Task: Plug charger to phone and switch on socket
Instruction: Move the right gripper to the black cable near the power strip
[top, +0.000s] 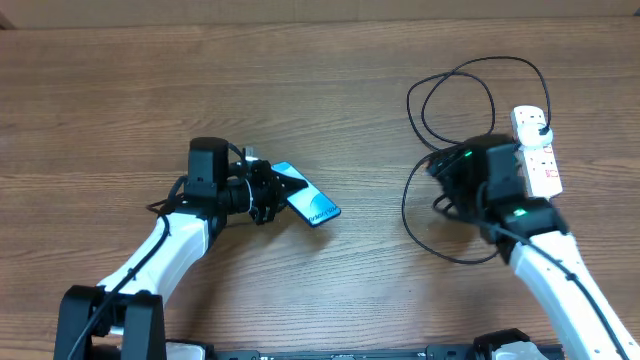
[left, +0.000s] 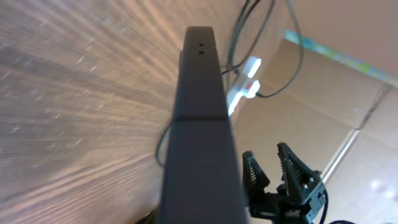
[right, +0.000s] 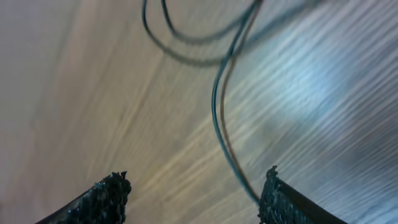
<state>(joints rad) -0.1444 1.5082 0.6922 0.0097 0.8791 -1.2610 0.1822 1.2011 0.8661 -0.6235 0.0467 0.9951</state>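
left jaws pinch phone (top: 310, 206) | right jaws spread over charger (right: 214, 109) | its connector hidden

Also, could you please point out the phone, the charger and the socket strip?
phone (top: 318, 207): overhead view, on its blue screen.
charger (right: 216, 102): right wrist view, on the cable's middle stretch.
socket strip (top: 542, 170): overhead view, on its white body.

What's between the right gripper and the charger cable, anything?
Nothing visible. The right gripper is open, and the cable runs between its jaws over the wooden table. Whether it touches the cable can't be told.
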